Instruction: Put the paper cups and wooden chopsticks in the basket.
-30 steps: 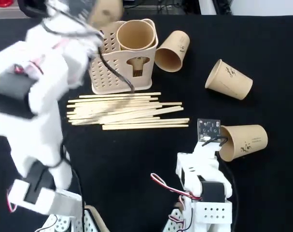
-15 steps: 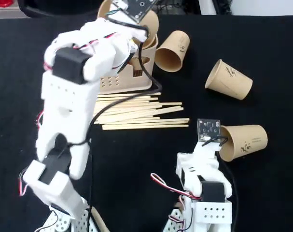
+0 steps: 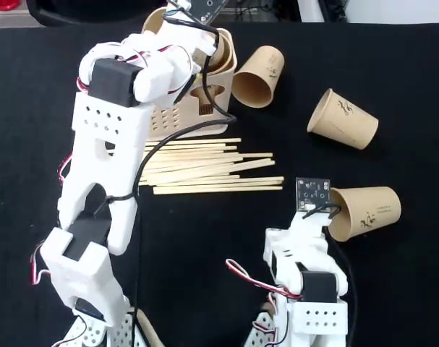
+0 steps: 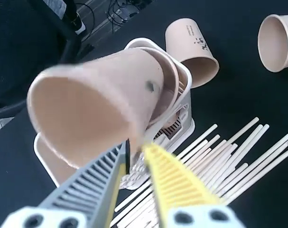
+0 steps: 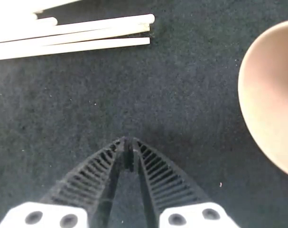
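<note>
left tool swung its paper cup over the basket.

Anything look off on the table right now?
Three brown paper cups lie tipped on their sides on the black table, one beside the beige perforated basket. The left hand holds another paper cup tilted above it.

A black tablecloth spreads underneath; a red object lies at eleven o'clock, cables at twelve.

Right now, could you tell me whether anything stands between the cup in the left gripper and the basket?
Nothing visible does. The left gripper holds the paper cup tilted above the basket; a seated cup already occupies one compartment.
</note>
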